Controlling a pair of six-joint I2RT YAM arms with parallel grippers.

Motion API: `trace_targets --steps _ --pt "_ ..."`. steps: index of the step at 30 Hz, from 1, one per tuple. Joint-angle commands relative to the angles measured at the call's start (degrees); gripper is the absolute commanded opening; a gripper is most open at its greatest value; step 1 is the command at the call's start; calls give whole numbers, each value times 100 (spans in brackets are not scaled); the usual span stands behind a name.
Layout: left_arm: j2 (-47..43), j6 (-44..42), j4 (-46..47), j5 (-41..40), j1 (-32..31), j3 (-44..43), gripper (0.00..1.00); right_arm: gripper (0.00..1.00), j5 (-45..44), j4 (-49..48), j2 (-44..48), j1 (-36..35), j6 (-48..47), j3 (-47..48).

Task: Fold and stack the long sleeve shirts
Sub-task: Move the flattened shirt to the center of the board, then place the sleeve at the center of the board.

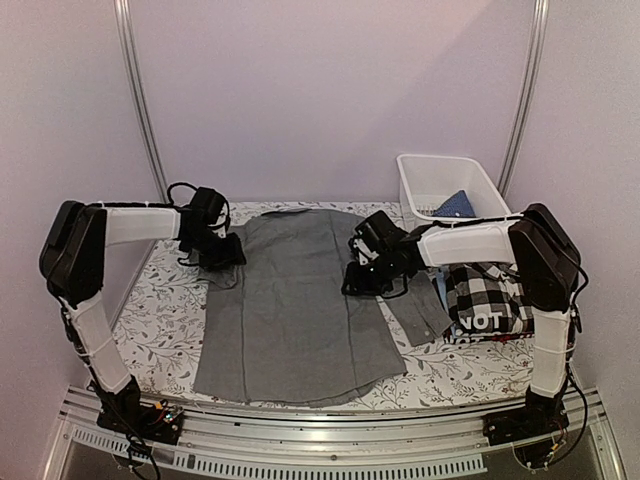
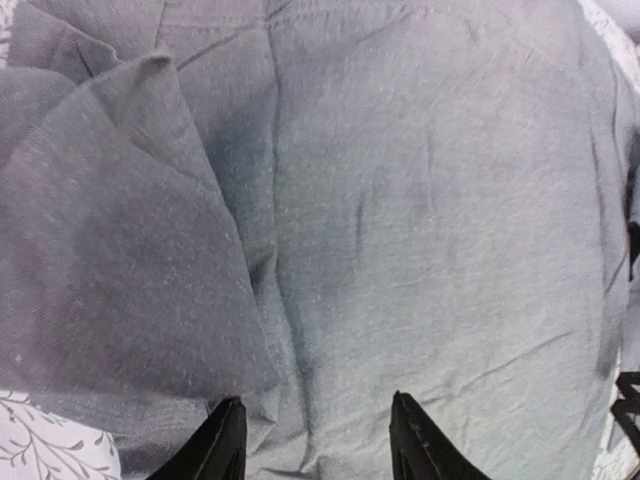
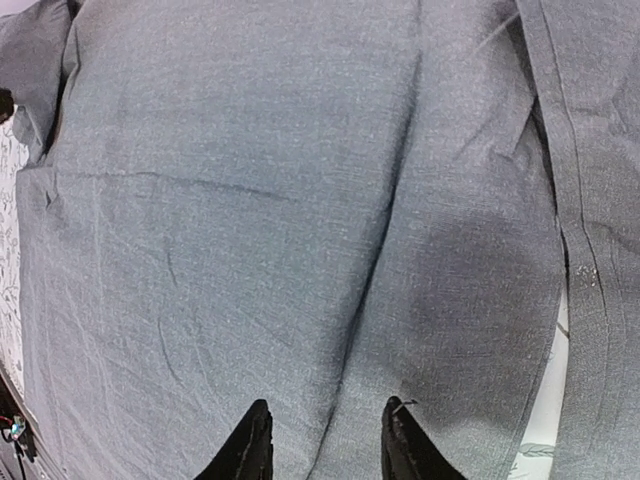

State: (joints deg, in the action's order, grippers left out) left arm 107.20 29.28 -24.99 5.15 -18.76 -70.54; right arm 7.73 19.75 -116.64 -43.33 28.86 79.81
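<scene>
A plain grey button-up shirt lies spread flat in the middle of the table, one sleeve trailing off to the right. My left gripper is low over the shirt's upper left edge. In the left wrist view its jaws stand open over grey cloth, beside a folded-over flap. My right gripper sits at the shirt's upper right side. In the right wrist view it is open, with a crease of the grey shirt running between the fingertips. A checked shirt lies on a dark one lettered "NOT" at the right.
A white basket stands at the back right with a pale blue cloth inside. The table wears a leaf-patterned cover. Metal frame posts rise at the back corners, and a rail runs along the near edge.
</scene>
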Motion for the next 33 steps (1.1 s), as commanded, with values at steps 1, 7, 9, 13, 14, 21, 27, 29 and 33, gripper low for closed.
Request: trace_targets --steps 1,7,9,13,14,21,27,29,33 --pt "-577 -7 -137 -127 27 -206 52 40 62 227 295 -35 -23 276" --pt "-910 478 -262 -502 653 -66 56 51 70 363 381 -43 -111 455" --pt "-944 611 -130 -486 964 17 56 52 27 351 424 -52 -126 452" --pt "-742 692 69 -285 1515 -137 57 54 -27 307 482 -74 -126 422" --pt "-600 660 43 -258 1616 -285 59 55 -38 299 488 -78 -126 421" --pt "597 429 -314 -46 2018 -1562 65 57 -138 174 621 -139 -107 270" --pt "1086 388 -468 101 2052 -1964 53 57 -190 83 815 -195 -22 79" --pt "1136 370 -460 151 2052 -1979 43 57 -201 66 863 -204 -6 30" --pt "1013 324 -454 283 2002 -1963 8 57 -232 48 944 -227 21 -30"
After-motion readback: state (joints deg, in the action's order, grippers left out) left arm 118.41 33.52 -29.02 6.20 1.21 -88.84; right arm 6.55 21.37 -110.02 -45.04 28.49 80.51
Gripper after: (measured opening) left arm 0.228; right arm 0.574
